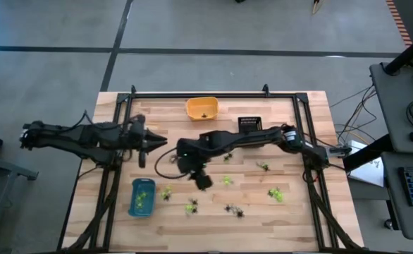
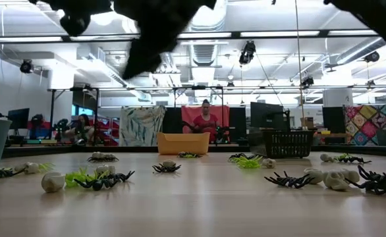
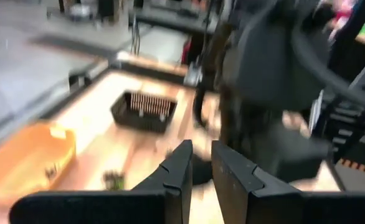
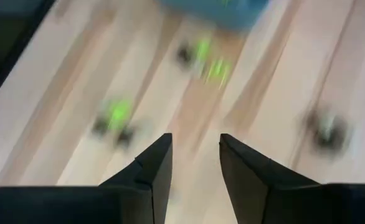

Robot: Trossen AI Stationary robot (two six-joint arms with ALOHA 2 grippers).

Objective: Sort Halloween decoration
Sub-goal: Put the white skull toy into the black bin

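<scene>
Over mid-table, right gripper (image 1: 202,180) hanging above the boards, fingers (image 4: 151,171) apart with bare wood showing in the gap, nothing held. Pointed down toward the loose trinkets, probably ranging for a pick. Wrist picture smeared, so exact target not tellable.

Just near and left of that gripper: lime-green pieces (image 1: 166,192) and a green-and-black cluster (image 1: 191,205), close beside the blue tray (image 1: 142,197). Blue tray already carrying green bits, hence likely the bin for green ones. Farther right, black spiders (image 1: 234,209) near the front edge, another green piece (image 1: 275,193) toward the right rail, one more (image 1: 227,180) just right of the gripper, a dark one (image 1: 263,166) beyond it. Low down across the table, whitish lumps (image 2: 52,182) lying among spiders (image 2: 290,179). Most of the decoration still scattered, so sorting seemingly far from done.

Far side: orange tray (image 1: 201,107) with a dark item or two inside, black tray (image 1: 249,124) to its right, contents not readable.

Left gripper (image 1: 150,143) moving at the table's left side, raised, fingers (image 3: 177,171) nearly together and empty, aimed across at the other arm.

Beyond the table, a person (image 2: 205,118) seated in the room, away from the rig.
</scene>
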